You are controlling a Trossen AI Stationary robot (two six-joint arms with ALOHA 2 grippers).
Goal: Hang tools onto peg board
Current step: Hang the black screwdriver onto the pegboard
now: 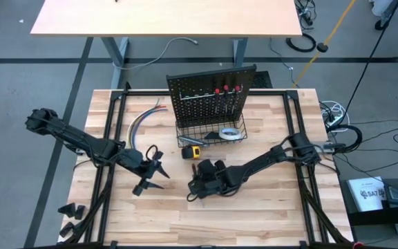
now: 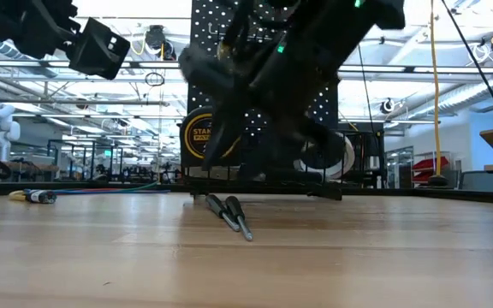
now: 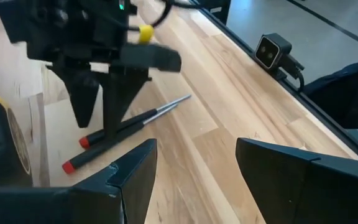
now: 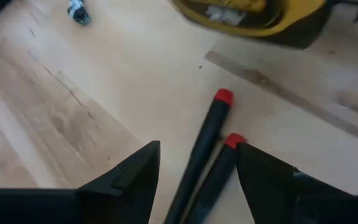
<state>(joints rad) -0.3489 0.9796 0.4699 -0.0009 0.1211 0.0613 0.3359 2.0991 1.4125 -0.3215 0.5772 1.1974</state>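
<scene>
Right gripper [image 4: 197,180]: low over the table's middle, fingers apart and straddling two screwdrivers [image 4: 207,158]; nothing gripped yet, neither finger visibly touching a handle.
Screwdrivers on table: two lie side by side, touching, red ends toward the tape measure; the left wrist view shows them [image 3: 126,127] flat on the wood under the right arm's fingers.
Left gripper [image 3: 194,177]: near the table's left-middle, fingers spread wide, empty, waiting just beside the pair.
Tape measure [image 1: 194,152]: yellow-black, on the table just in front of the basket.
Wire basket [image 1: 185,140]: at the peg board's foot; holds the white tape roll [image 1: 231,133] and a dark tool I cannot identify.
Peg board [image 1: 213,93]: upright at the far-middle of the table; three red-ended screwdrivers [image 1: 227,90] already hang on it.
Cables [image 1: 144,119]: coloured bundle, far left of the board.
Step in hand: picking one screwdriver from the pair, by my reading.
Next move calls for: closing on a single handle without dragging its neighbour, then lifting toward a free slot on the board.
</scene>
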